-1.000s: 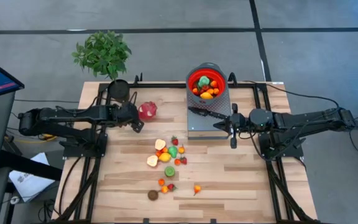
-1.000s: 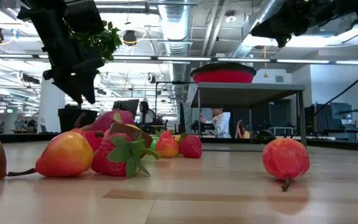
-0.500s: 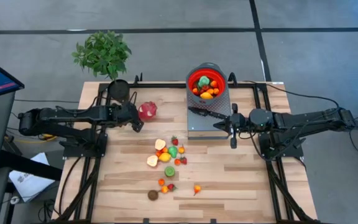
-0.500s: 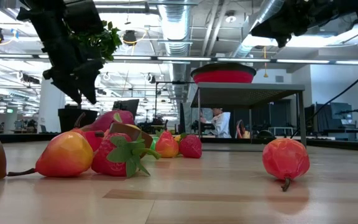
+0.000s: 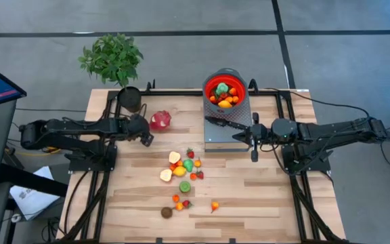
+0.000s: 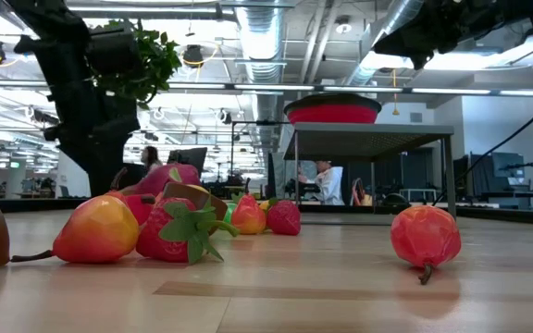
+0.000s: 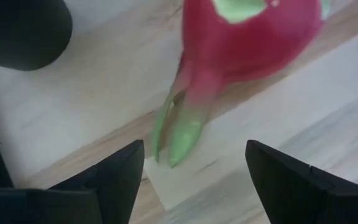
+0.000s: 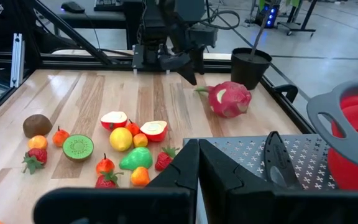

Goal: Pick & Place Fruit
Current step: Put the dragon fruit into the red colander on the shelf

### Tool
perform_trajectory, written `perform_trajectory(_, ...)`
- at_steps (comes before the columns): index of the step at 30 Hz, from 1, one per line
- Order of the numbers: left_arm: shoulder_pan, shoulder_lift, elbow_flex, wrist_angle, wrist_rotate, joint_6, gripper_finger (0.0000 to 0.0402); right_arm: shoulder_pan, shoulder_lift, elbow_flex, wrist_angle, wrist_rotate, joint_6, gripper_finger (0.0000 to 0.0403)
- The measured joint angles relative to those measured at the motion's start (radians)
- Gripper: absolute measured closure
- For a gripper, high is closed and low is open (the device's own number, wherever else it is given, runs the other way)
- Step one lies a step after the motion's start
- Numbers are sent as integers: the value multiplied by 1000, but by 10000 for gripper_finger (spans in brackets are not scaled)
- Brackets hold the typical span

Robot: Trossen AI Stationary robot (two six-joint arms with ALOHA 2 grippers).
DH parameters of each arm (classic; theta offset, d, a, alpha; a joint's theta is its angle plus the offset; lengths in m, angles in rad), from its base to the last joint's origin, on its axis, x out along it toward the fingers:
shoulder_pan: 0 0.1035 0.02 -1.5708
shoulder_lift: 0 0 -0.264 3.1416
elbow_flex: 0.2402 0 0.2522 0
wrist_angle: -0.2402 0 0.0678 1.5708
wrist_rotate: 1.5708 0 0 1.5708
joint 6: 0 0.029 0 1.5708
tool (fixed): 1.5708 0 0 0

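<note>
Though cropped above, dragon fruit (image 7: 247, 43)

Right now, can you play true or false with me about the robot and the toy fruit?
1. The left gripper is open, next to the dragon fruit. True.
2. The dragon fruit is in the red bowl. False: it lies on the table.
3. The right gripper is shut and holds nothing. True.
4. The knife lies among the loose fruit. False: it lies on the grey stand, beside the bowl.
5. The bowl is empty. False: it has fruit inside.
</note>
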Motion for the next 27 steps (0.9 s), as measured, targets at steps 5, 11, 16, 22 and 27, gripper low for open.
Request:
perform_trajectory(5,21,0,-27,55,3,0,128,0,0,0,0,0,2,400)
perform_trajectory(11,20,0,-79,127,-8,3,128,-1,0,0,1,0,2,400)
perform_trajectory(16,21,0,-112,168,-51,4,128,-1,0,0,1,0,2,400)
perform_trajectory(22,21,0,-136,234,-61,17,128,0,0,0,1,0,3,400)
perform_trajectory(27,21,0,-137,241,-71,38,128,0,0,0,1,0,3,400)
